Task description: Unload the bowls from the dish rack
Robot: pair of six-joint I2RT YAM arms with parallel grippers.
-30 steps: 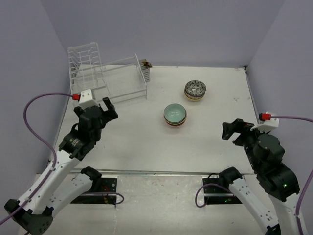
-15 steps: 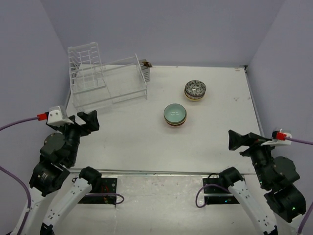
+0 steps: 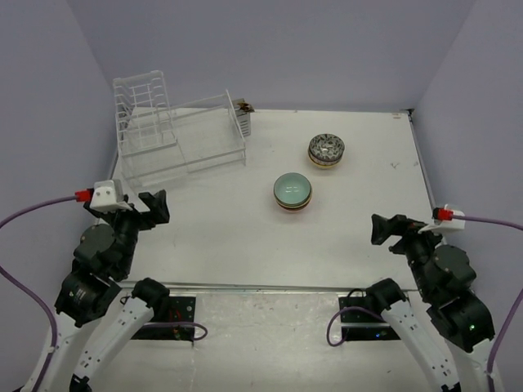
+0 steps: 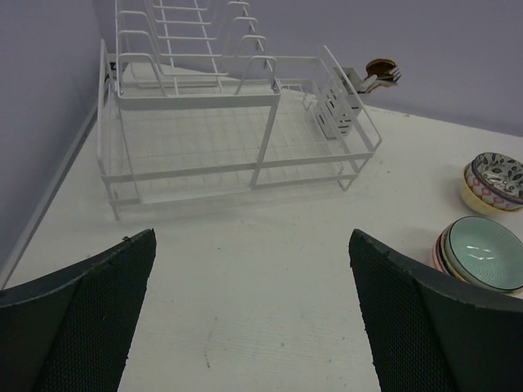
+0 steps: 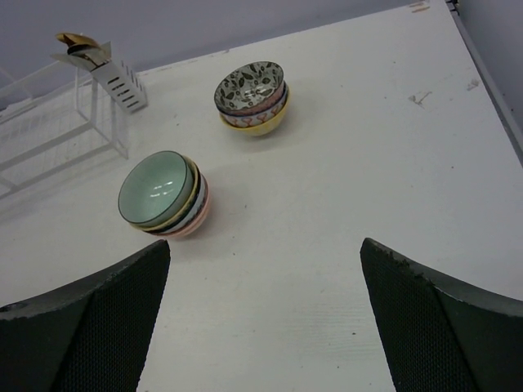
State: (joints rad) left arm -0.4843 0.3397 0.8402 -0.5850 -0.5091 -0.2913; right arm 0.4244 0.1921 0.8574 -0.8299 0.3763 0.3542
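Observation:
The white dish rack [image 3: 176, 135] stands at the far left with no bowl in it; it also shows in the left wrist view [image 4: 229, 122]. Two stacks of bowls sit on the table: one topped by a pale green bowl [image 3: 292, 191] [image 5: 159, 190] [image 4: 484, 255], one topped by a black-and-white bowl [image 3: 326, 149] [image 5: 250, 90] [image 4: 495, 175]. My left gripper [image 3: 154, 206] [image 4: 249, 327] is open and empty, near the table's front left. My right gripper [image 3: 390, 230] [image 5: 265, 327] is open and empty, near the front right.
A white cutlery holder [image 3: 243, 114] with brown utensils hangs on the rack's right end. Purple walls close the table at the back and both sides. The table's front edge [image 3: 261, 286] runs just ahead of the arm bases.
The left arm drew back from the rack toward the front left, then edged slightly forward. The right arm pulled back and has come a little forward again. Bowls and rack have not moved.

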